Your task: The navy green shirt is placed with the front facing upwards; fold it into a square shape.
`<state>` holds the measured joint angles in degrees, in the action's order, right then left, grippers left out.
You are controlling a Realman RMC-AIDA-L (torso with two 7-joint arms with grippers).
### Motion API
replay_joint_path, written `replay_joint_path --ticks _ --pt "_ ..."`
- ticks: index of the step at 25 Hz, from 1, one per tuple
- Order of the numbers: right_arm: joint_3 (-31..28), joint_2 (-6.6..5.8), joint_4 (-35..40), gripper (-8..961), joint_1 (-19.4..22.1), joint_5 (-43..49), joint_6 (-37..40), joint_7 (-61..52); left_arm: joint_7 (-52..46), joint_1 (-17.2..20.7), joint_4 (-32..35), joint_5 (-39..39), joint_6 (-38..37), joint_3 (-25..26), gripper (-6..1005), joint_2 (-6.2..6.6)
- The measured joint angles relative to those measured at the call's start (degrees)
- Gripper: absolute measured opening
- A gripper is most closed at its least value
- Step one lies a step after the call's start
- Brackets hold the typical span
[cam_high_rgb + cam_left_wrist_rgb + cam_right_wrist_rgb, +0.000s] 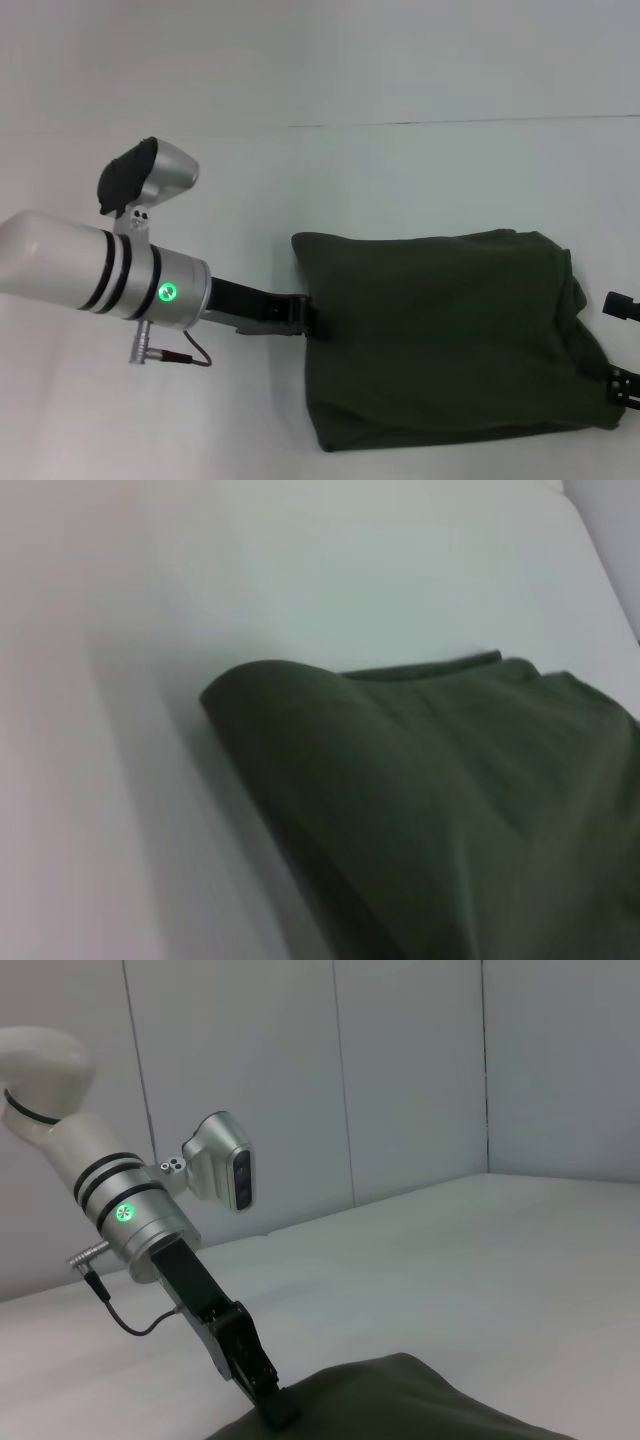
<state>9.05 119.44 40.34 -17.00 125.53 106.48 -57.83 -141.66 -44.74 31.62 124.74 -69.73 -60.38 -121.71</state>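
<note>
Shirt: the navy green shirt [445, 335] lies folded, plain side up, on the white counter [400, 170].
Left tool: left tool [305, 315] pinches its left edge.
Right tool: right tool [622, 345] at right edge; fingers are open.
Risk: uneven pulling could skew the fold.

Navy green shirt [440, 330]: soft matt cloth, cotton-like weave, dull dark olive, loose wrinkles and rounded fold edges, plain face up. Table [400, 180]: smooth white surface, matt with faint sheen, unmarked. Left arm, left side: satin brushed-metal wrist section with black bands, matt white plastic shell behind it, black matt plastic cap on the silver camera housing. Left claw [305, 315]: black matt plastic links against the shirt's left edge. Right claw [622, 385]: black matt parts at the shirt's right edge. Far wall panels: smooth, pale, matt.
</note>
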Motion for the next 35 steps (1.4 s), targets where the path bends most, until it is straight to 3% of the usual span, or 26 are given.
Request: replay_joint_path --ticks 9,11,14,24,30,35 --pt "0.00 0.04 -0.15 869 0.01 -0.14 -0.39 0.00 -0.57 4.71 7.43 0.01 -2.74 1.41 28 1.36" --pt "0.00 0.06 -0.18 869 -0.07 -0.19 -0.44 0.00 -0.38 6.84 10.04 0.58 -3.96 4.40 28 2.17" --pt "0.00 0.08 -0.25 869 -0.23 -0.24 -0.49 0.00 0.01 7.49 10.16 2.53 -4.36 7.45 28 2.41" --pt "0.02 0.09 -0.97 870 -1.29 -0.29 -1.32 0.00 2.99 11.82 14.06 4.14 -6.84 12.73 29 1.86" --pt "0.19 0.08 -0.97 870 -1.86 -0.29 -1.34 0.00 3.67 11.81 13.53 4.00 -9.47 16.48 29 2.19" --pt "0.40 0.08 -0.97 869 -2.38 -0.21 -1.33 -0.05 5.47 12.51 13.99 4.31 -9.67 18.81 86 2.24"
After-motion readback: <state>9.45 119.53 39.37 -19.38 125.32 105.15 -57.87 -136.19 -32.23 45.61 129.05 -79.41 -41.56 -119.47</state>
